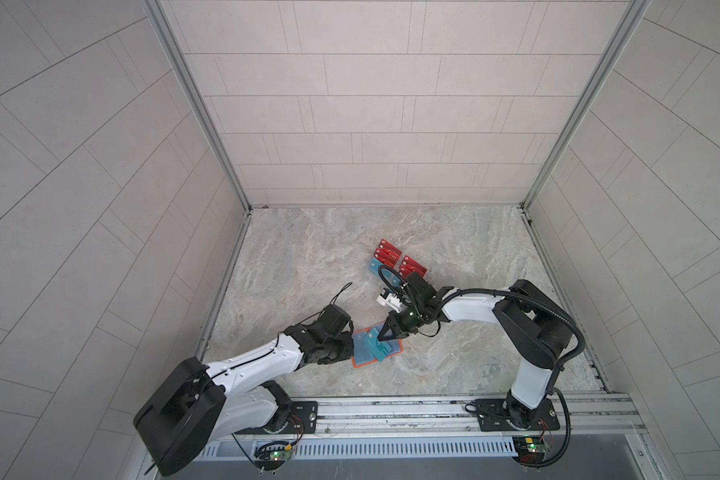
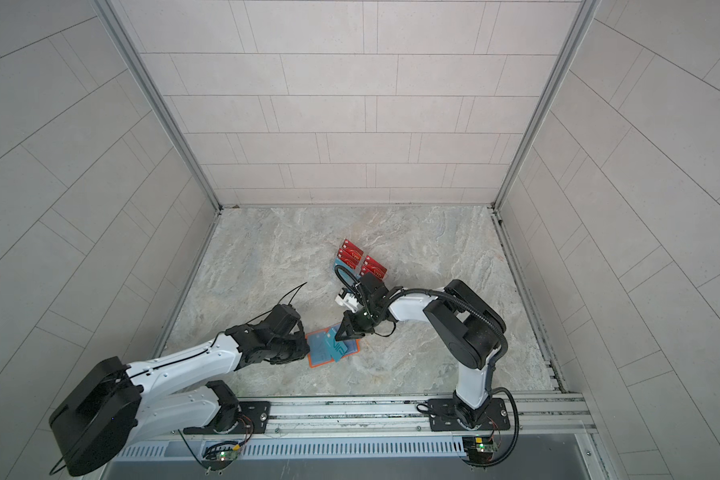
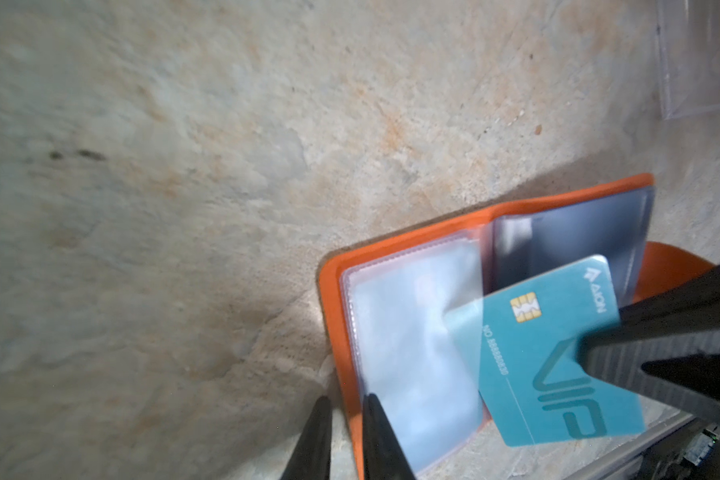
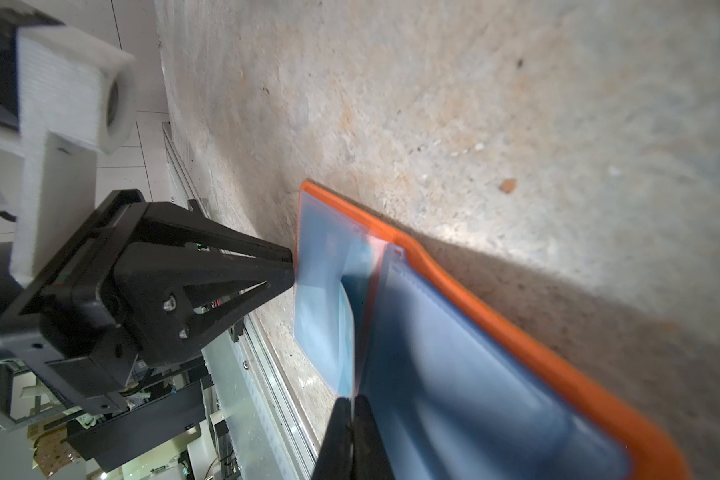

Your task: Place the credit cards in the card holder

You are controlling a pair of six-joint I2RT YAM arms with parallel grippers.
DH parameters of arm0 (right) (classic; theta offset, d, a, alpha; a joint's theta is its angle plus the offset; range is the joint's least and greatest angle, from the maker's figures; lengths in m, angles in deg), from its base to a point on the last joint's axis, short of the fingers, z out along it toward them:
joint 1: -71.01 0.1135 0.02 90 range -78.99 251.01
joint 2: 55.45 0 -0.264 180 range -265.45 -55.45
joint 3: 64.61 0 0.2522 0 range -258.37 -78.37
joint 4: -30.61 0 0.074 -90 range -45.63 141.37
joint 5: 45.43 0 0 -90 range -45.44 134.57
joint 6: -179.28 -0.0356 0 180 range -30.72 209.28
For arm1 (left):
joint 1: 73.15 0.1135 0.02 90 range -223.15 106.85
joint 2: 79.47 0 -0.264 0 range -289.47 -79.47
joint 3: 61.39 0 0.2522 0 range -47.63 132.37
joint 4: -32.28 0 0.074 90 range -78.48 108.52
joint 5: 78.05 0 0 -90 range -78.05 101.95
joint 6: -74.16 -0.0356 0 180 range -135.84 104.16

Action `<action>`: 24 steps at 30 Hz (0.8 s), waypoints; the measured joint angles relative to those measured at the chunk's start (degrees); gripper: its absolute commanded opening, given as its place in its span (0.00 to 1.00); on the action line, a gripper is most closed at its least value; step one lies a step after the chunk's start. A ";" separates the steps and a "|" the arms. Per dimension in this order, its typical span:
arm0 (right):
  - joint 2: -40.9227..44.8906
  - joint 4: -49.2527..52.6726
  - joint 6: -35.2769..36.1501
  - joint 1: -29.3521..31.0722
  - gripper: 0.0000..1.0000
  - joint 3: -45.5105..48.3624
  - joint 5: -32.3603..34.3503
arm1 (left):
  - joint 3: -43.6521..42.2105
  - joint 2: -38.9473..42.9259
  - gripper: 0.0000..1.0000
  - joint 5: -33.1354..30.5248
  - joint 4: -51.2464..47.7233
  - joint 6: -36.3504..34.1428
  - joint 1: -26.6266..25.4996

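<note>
Alignment is mattering: right gripper [image 4: 352, 411] is sliding clamped teal plastic card [image 3: 549, 345] flat into orange book-style wallet [image 3: 412, 243]; left gripper [image 3: 347, 419], barely parted astride its edge, hold unclear.

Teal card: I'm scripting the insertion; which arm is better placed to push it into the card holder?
Right. The right pincer is shut on the teal card, one corner already under a clear sleeve of the open card holder. The left pincer straddles the holder's edge.
</note>
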 measured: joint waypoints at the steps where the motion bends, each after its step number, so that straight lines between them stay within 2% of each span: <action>1: -0.22 -0.46 -0.20 0.07 0.00 0.00 0.00 | 0.00 0.09 0.17 0.00 0.02 -0.02 0.00; 12: -1.42 -5.99 -2.64 0.61 0.00 0.55 0.61 | 0.00 -0.61 0.04 0.11 -0.02 -0.66 0.07; 24: -2.34 -10.69 -6.71 0.66 0.00 2.47 2.51 | 0.00 -1.18 0.02 0.09 0.37 -0.70 0.26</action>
